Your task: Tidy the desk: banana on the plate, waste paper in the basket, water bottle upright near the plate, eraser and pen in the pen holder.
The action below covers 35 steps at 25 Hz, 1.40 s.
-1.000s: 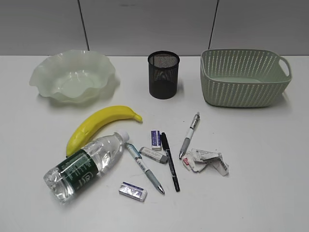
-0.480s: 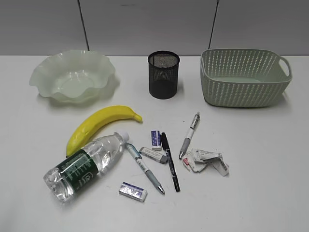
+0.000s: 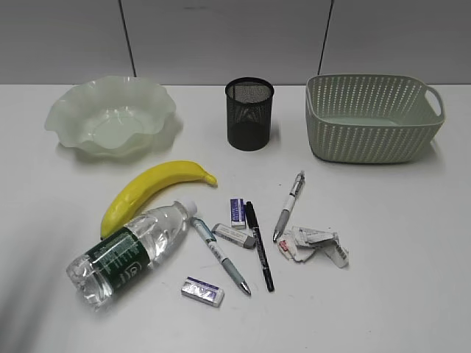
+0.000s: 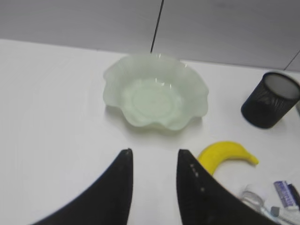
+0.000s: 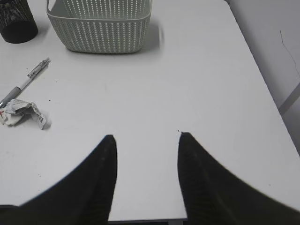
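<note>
On the white desk (image 3: 401, 213) the banana (image 3: 154, 191) lies beside the tipped-over water bottle (image 3: 132, 250). Three pens (image 3: 289, 206) and three erasers (image 3: 234, 235) are scattered in the middle, with the waste paper (image 3: 316, 245) to their right. At the back stand the empty plate (image 3: 110, 118), pen holder (image 3: 249, 114) and basket (image 3: 372, 118). Neither gripper shows in the exterior view. My left gripper (image 4: 153, 152) hangs open and empty short of the plate (image 4: 154, 91), the banana (image 4: 227, 154) to its right. My right gripper (image 5: 146, 137) is open and empty, right of the waste paper (image 5: 21, 112).
The right wrist view shows the desk's right edge (image 5: 262, 79) and near edge close below the fingers, with the basket (image 5: 101, 26) and one pen (image 5: 26, 79) ahead to the left. A grey panelled wall stands behind the desk.
A faint shadow has spread over the desk's bottom left corner in the exterior view. The objects have not moved.
</note>
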Motion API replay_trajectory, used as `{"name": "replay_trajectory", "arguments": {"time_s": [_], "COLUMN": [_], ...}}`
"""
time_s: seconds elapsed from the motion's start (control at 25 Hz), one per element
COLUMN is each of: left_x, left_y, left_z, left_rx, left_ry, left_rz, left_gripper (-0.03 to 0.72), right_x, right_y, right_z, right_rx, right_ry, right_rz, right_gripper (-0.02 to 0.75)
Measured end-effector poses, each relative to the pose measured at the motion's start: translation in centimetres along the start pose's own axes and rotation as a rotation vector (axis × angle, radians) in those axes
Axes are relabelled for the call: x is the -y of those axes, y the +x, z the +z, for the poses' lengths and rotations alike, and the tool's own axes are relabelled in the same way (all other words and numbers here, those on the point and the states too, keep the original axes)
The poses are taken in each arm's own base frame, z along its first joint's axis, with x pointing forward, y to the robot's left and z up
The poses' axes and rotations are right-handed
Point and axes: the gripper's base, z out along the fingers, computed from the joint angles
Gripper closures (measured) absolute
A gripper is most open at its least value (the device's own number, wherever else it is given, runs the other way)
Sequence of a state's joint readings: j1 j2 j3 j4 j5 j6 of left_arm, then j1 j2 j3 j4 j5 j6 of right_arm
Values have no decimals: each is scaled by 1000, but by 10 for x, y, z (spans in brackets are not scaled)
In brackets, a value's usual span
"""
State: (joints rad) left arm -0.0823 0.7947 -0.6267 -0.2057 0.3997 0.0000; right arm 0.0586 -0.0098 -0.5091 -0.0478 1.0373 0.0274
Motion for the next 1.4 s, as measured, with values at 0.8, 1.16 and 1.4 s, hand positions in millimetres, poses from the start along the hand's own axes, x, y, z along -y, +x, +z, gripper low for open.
{"name": "replay_trajectory", "arguments": {"time_s": [0.8,1.16,1.4], "left_x": [77,70,68], "left_y": [53,81,91], "left_z": [238,275,285], "left_rx": [-802,-853,-846], "left_ry": [138,108,101], "left_rz": [290,354,380], "left_gripper": [199,177,272], "right_x": [0,0,0], "right_y": [0,0,0], "right_z": [0,0,0], "right_rx": [0,0,0], "right_ry": [-1,-1,-1], "right_rz": [1,1,1], "right_gripper": [388,388,388]}}
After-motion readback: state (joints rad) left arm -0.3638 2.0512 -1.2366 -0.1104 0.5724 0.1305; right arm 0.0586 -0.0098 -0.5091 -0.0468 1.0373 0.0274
